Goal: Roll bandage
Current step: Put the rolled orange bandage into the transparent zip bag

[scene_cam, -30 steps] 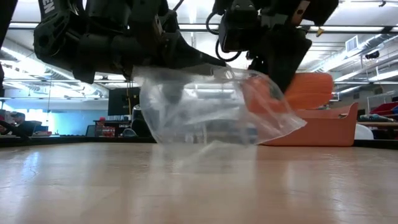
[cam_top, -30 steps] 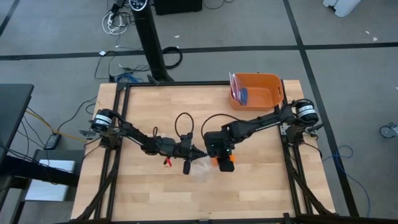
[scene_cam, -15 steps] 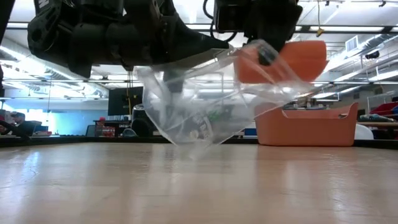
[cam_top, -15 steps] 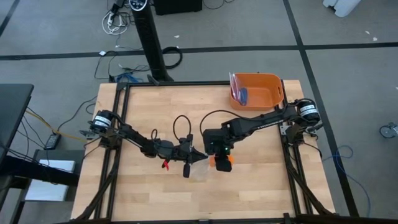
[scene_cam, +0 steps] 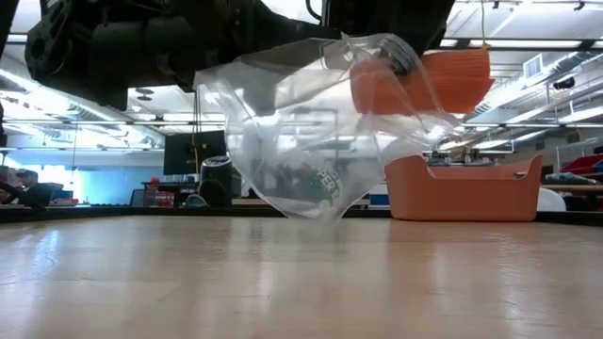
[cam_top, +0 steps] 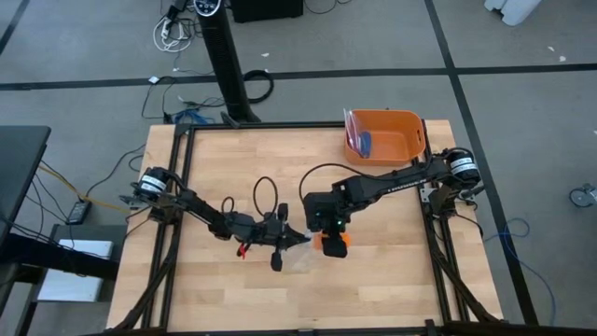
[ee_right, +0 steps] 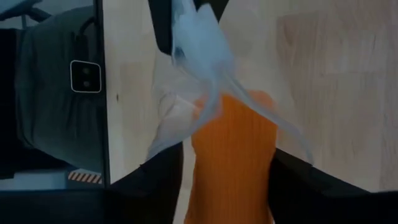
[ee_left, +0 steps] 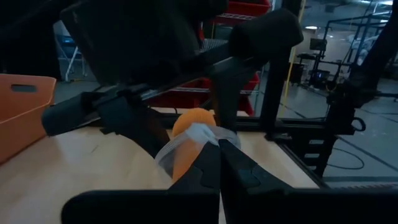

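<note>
The bright orange roll of soft bandage (cam_top: pixel 334 242) was near the middle of the wooden desk (cam_top: pixel 224 159), held up in the air above the surface. The right gripper (cam_top: pixel 333 240) had its jaws clamped on the two sides of this roll; in the right wrist view the dark fingers (ee_right: pixel 155 177) pressed against the orange cloth (ee_right: pixel 231 149) from both sides. A crinkled clear plastic bag (scene_cam: pixel 301 132) hung around the roll. In the low view the bandage (scene_cam: pixel 419 83) sat in the upper part of the bag, and the bottom of the bag was just above the desk (scene_cam: pixel 301 282), not touching it.

The left gripper (cam_top: pixel 297 239) was just beside the right one. Its jaws were together on an edge of the clear bag (ee_left: pixel 186 140), as the left wrist view showed, with the orange roll (ee_left: pixel 189 140) right behind the pinched plastic.

A rigid orange plastic bin (cam_top: pixel 384 136) stood at the far right corner of the desk, well apart from both grippers.
</note>
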